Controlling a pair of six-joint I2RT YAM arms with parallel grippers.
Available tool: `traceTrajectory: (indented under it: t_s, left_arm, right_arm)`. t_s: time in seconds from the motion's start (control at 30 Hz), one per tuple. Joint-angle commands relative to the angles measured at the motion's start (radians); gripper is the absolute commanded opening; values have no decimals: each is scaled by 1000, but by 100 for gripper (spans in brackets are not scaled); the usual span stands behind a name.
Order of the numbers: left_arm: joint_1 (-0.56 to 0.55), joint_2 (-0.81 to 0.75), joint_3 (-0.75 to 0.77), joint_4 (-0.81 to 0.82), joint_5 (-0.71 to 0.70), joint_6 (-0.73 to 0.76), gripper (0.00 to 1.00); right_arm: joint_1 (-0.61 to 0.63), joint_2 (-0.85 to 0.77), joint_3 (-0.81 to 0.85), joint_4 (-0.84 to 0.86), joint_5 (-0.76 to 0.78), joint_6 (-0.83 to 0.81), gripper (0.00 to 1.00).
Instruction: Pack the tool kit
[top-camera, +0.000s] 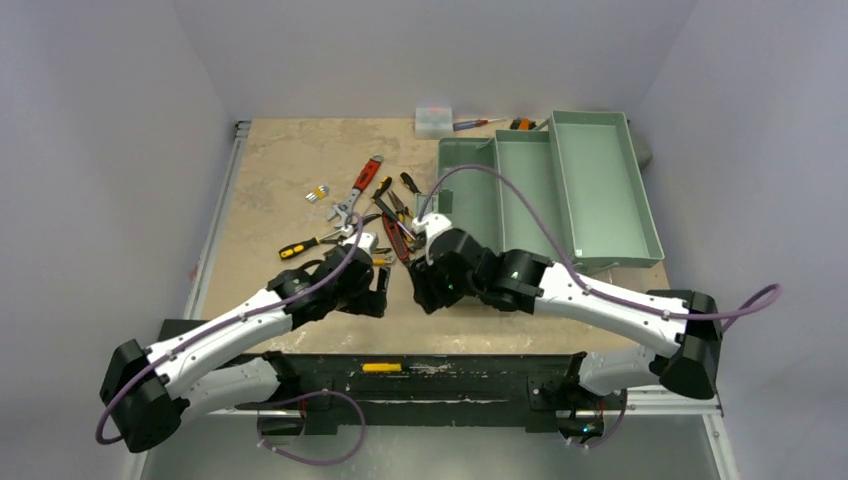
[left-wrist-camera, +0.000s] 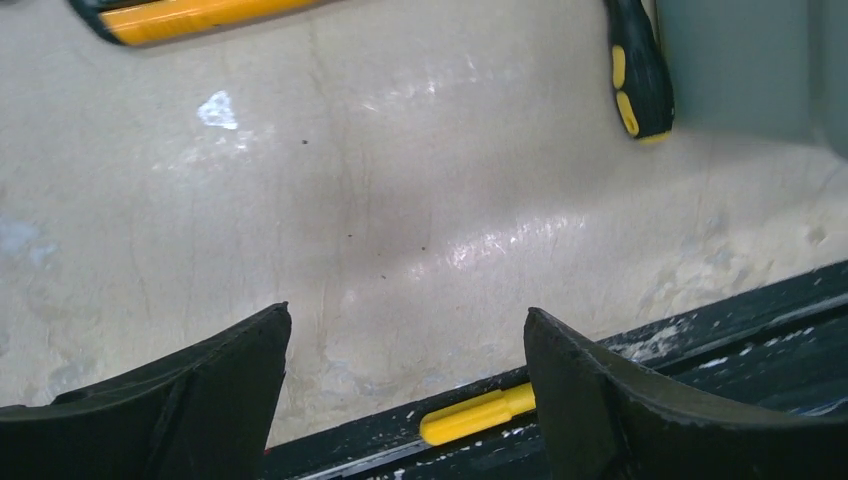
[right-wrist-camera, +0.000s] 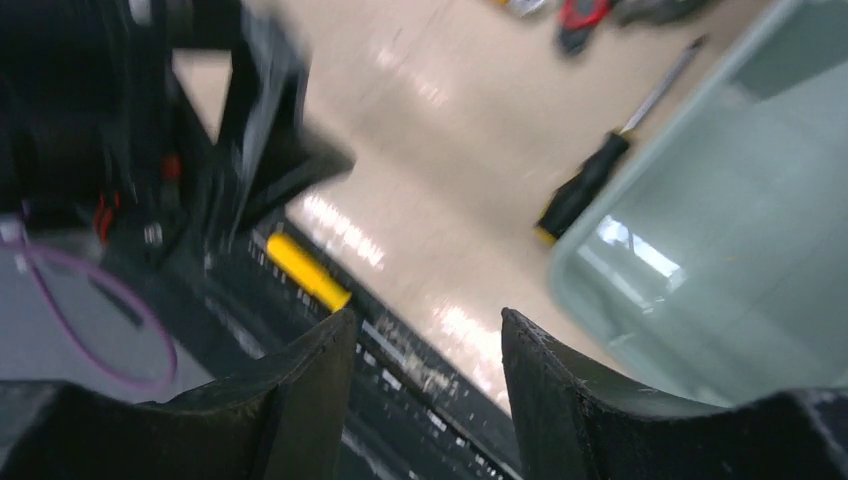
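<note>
Left gripper: spread wide, empty; right gripper: half open, empty. At 1 o'clock, screwdriver (left-wrist-camera: 640, 70): light, stiff, maybe slippery; grab mid-handle.

This looks like a robotics lab test cell, not a working workshop. Plain pale walls (top-camera: 100, 150) close in a single worn beige worktop (top-camera: 290, 165) at the back and both sides. A metal rail (top-camera: 215, 225) runs along the worktop's left edge. Two white-and-black robot arms, the left arm (top-camera: 215, 335) and the right arm (top-camera: 610, 300), are bolted to a black frame (top-camera: 470, 390) at the near edge and trail purple cables (top-camera: 750, 303). Hand tools (top-camera: 370, 200) and a green toolbox (top-camera: 590, 190) lie spread out like test props.
</note>
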Motion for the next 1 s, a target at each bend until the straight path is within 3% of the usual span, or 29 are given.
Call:
traceTrajectory:
  t_s: [0.0,0.23,0.4,0.5,0.73,0.97]
  left_arm:
    - [99,-104,-33,-47,-22,-141,84]
    - [367,-318,-110,-55,117,-225,84]
    - [501,-381,-82,-140,146,-274,88]
    - [543,-381,-56,-132,194,-264,88]
    - [562,-316,1,-117,183,-280,89]
    - [568,-318,3,-85,180,-301,89]
  right_arm:
    - [150,114,-36,47,-44,-87,53]
    - [305,327,28,130,20,-136,39]
    - [318,385,5,220,-15,-130,39]
    - [319,417,34,178,80,-95,39]
    - [297,496,159,-33,340,180,53]
    - [154,466,92,-41,362,275,64]
